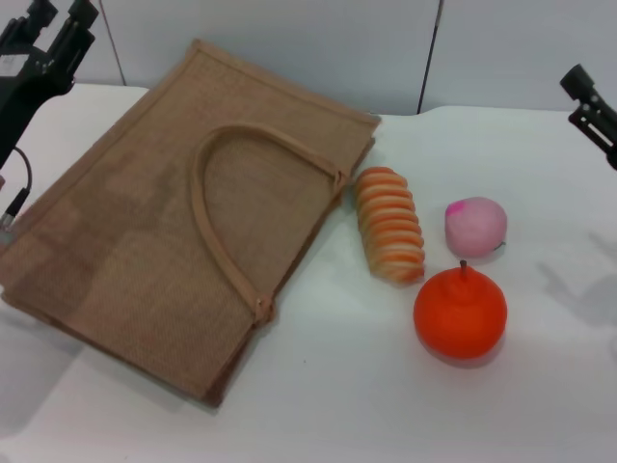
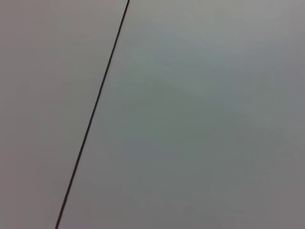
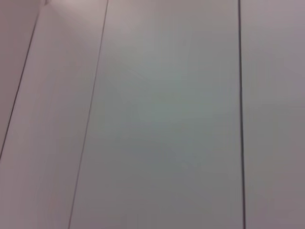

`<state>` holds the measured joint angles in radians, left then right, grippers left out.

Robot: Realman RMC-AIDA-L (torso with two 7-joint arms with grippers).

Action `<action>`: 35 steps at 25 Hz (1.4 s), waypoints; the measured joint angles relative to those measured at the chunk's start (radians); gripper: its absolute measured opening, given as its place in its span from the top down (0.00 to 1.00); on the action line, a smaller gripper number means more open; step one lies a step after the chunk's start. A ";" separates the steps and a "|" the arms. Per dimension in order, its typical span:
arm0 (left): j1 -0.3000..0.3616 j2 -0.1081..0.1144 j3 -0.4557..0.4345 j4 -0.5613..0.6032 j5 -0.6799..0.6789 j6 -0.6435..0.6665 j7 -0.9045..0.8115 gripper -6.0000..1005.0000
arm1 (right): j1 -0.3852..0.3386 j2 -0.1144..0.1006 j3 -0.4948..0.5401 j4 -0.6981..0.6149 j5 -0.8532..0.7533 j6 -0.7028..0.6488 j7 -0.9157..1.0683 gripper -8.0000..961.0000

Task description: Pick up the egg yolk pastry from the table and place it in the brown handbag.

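In the head view, the brown handbag [image 1: 145,241] lay flat on the white bench [image 1: 366,405], filling the left and centre of the frame. It lay at a slant, one corner toward the upper middle and another toward the lower middle. One of its looped handles [image 1: 217,193] lay curved across its upper face. Just beside the bag's right edge lay a long ridged orange-and-cream bread roll [image 1: 390,224], running from upper left to lower right. To the right of the roll sat a pink ball [image 1: 475,226]. Below it, near but apart, stood an orange [image 1: 461,313] with a short stem on top. The egg yolk pastry could not be made out anywhere in this view, so where it lay I cannot tell.

The left gripper [image 1: 58,24] hung in the upper left corner, above the bag's far edge and partly cut off by the frame. It had nothing visibly in its hold, and I cannot tell how far open it was. The right gripper [image 1: 588,101] showed only as a dark piece at the right edge, well apart from the fruit. It was open.

The left wrist view showed only a plain grey wall panel [image 2: 190,124] crossed by one thin dark seam.

The right wrist view showed similar pale panels [image 3: 167,124] divided by thin seams.
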<state>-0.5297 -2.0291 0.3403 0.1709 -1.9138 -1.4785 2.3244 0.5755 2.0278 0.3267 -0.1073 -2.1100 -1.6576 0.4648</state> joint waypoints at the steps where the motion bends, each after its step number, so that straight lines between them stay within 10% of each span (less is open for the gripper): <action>1: 0.001 0.000 0.000 -0.002 -0.003 -0.001 0.010 0.48 | -0.002 0.000 0.000 0.000 0.004 -0.002 0.000 0.10; 10: -0.002 -0.002 0.000 -0.077 -0.004 -0.056 0.239 0.20 | -0.007 0.001 0.000 0.001 0.031 -0.005 0.000 0.10; 35: 0.005 -0.001 0.000 -0.143 -0.012 -0.167 0.415 0.20 | -0.036 0.002 0.000 0.003 0.140 -0.072 0.000 0.11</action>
<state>-0.5249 -2.0299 0.3405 0.0283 -1.9253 -1.6453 2.7390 0.5391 2.0294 0.3268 -0.1040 -1.9697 -1.7299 0.4647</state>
